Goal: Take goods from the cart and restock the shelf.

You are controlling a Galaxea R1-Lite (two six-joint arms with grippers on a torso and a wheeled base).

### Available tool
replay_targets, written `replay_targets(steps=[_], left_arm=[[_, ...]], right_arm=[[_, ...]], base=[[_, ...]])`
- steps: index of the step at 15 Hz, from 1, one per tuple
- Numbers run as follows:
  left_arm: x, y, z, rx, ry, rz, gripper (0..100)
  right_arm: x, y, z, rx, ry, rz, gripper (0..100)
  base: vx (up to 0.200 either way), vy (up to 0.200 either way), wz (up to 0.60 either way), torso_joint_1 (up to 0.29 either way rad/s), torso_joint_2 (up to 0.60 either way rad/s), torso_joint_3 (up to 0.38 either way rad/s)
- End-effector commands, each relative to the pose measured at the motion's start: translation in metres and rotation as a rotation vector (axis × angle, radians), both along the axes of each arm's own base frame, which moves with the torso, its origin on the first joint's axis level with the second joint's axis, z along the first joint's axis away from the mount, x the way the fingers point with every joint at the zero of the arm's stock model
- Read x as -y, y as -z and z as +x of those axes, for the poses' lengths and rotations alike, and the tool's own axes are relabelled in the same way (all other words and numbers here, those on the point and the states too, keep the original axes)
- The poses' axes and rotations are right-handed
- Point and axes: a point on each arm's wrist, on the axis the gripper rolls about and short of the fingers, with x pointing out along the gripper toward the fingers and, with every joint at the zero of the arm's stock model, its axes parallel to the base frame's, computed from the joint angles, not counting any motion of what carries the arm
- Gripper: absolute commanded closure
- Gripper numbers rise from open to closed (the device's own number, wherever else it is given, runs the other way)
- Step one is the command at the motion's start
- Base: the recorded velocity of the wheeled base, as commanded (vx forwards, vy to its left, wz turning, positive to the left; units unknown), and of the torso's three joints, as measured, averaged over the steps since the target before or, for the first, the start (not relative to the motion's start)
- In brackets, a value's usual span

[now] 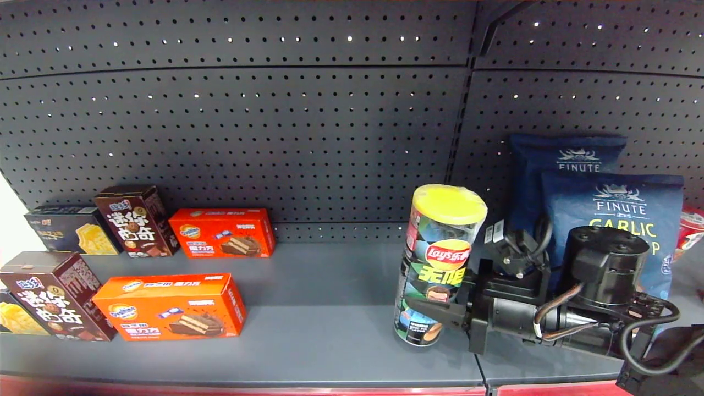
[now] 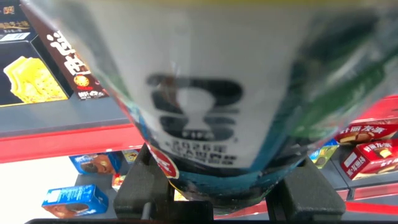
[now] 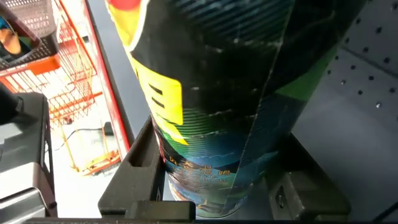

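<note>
Plainly, chip can (image 1: 441, 265) leans right, yellow lid (image 1: 449, 203) up.

White-faced can (image 2: 199, 93) in left claw (image 2: 224, 190) blurred, top cut off by edge, yellow-lidded can (image 1: 440, 258) hiding far finger of right claw (image 1: 424, 301), rear blue bag (image 1: 550, 159) half behind front blue bag (image 1: 616, 203), red-topped item (image 1: 694, 225) cropped at right edge, unidentifiable
</note>
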Motion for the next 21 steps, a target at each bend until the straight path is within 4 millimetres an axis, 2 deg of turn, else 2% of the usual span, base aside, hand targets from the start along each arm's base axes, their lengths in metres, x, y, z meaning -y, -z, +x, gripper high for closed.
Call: replay_targets(steps=[1, 8, 17, 18, 21], left_arm=[[0.000, 0.000, 0.000, -0.001, 0.000, -0.002, 100], [0.000, 0.000, 0.000, -0.001, -0.001, -0.005, 100], [0.000, 0.000, 0.000, -0.003, -0.002, -0.006, 100], [0.000, 0.000, 0.000, -0.001, -0.002, -0.006, 100], [0.000, 0.000, 0.000, -0.003, -0.002, -0.006, 100]], right_arm=[[-0.004, 0.011, 0.005, -0.029, 0.001, -0.021, 100], [-0.016, 0.034, 0.014, -0.049, -0.018, -0.038, 100], [-0.021, 0.043, 0.017, -0.055, -0.023, -0.046, 100], [-0.021, 0.044, 0.017, -0.053, -0.024, -0.048, 0], [-0.021, 0.043, 0.014, -0.053, -0.027, -0.047, 0]], base=[[0.000, 0.000, 0.00, 0.000, 0.00, 0.000], [0.000, 0.000, 0.00, 0.000, 0.00, 0.000], [0.000, 0.000, 0.00, 0.000, 0.00, 0.000], [0.000, 0.000, 0.00, 0.000, 0.00, 0.000], [0.000, 0.000, 0.00, 0.000, 0.00, 0.000]])
